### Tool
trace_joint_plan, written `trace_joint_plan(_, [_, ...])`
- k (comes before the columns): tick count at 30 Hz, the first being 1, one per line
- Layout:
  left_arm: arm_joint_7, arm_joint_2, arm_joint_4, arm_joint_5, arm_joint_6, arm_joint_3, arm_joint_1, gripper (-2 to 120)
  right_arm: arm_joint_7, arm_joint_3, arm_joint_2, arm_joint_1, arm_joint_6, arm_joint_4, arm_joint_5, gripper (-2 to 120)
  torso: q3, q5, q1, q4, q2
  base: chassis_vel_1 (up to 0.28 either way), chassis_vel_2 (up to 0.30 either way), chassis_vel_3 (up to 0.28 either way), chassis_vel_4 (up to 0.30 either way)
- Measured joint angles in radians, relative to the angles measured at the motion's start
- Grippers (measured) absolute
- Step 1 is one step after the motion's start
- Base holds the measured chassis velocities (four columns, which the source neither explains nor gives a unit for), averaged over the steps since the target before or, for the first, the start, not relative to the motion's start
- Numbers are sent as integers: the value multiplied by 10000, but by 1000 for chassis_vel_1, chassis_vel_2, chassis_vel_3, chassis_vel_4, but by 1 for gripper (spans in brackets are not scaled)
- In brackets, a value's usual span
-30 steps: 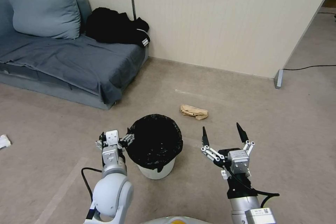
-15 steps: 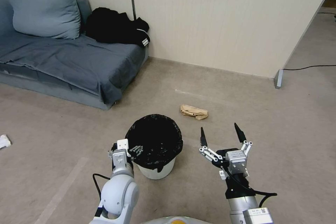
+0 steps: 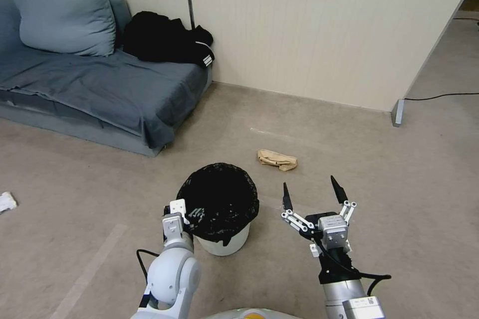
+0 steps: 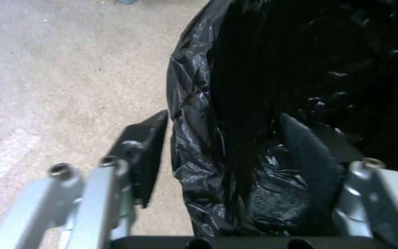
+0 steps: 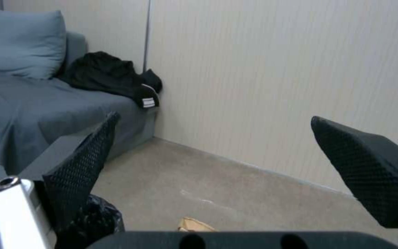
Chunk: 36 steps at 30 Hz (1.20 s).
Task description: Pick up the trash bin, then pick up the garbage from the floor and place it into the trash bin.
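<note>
Jaws apart on both grippers. Left gripper (image 3: 192, 213) straddles the near-left rim of the bin (image 3: 222, 240): one finger (image 4: 309, 159) inside the black liner, the other outside, not clamped. Bin stands upright on the floor. Right gripper (image 3: 312, 191) hovers beside the bin. Paper bag (image 3: 277, 159) lies on the floor beyond it, near the wall.
</note>
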Motion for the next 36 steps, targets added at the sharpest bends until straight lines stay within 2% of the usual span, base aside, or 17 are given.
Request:
trace_joint_plan(1, [14, -35, 3, -34, 1, -2, 19, 53, 2, -7, 0, 1, 11, -3, -16, 100, 0, 0, 0, 0, 0, 0, 0, 0, 0])
trace_joint_plan(3, [15, -72, 3, -46, 1, 0, 69, 45, 12, -19, 0, 0, 17, -4, -39, 100, 0, 0, 0, 0, 0, 0, 0, 0, 0])
trace_joint_plan(4, [15, -72, 3, -46, 1, 0, 69, 45, 12, -19, 0, 0, 17, -4, -39, 100, 0, 0, 0, 0, 0, 0, 0, 0, 0])
trace_joint_plan(7, [5, -69, 2, -46, 0, 28, 129, 30, 41, -24, 0, -8, 17, -4, -89, 100, 0, 0, 0, 2, 1, 0, 0, 0, 0])
trace_joint_plan(8, [5, -69, 2, -46, 0, 28, 129, 30, 41, -24, 0, -8, 17, -4, -89, 100, 0, 0, 0, 2, 1, 0, 0, 0, 0])
trace_joint_plan(11, [-11, -63, 2, -45, -81, 44, 163, 15, 134, -43, 0, -16, 1, 19, -152, 100, 1, -2, 0, 0, 0, 0, 0, 0, 0])
trace_joint_plan(14, [-9, -104, 1, -43, -161, 87, 205, 11, 149, -44, 0, -11, -23, 70, -180, 100, 0, -4, -1, 0, 0, 0, 0, 0, 0])
trace_joint_plan(32, [-165, -288, -431, -67, -389, 312, 446, 5, 294, -60, 0, -5, -257, 337, -628, 100, 4, -15, 0, -4, -2, 0, 0, 0, 0])
trace_joint_plan(36, [-126, -197, -850, -19, -430, 337, 563, 3, 334, -94, 0, -8, -233, 343, -617, 100, 6, -21, 2, -6, -3, 0, 0, 0, 0])
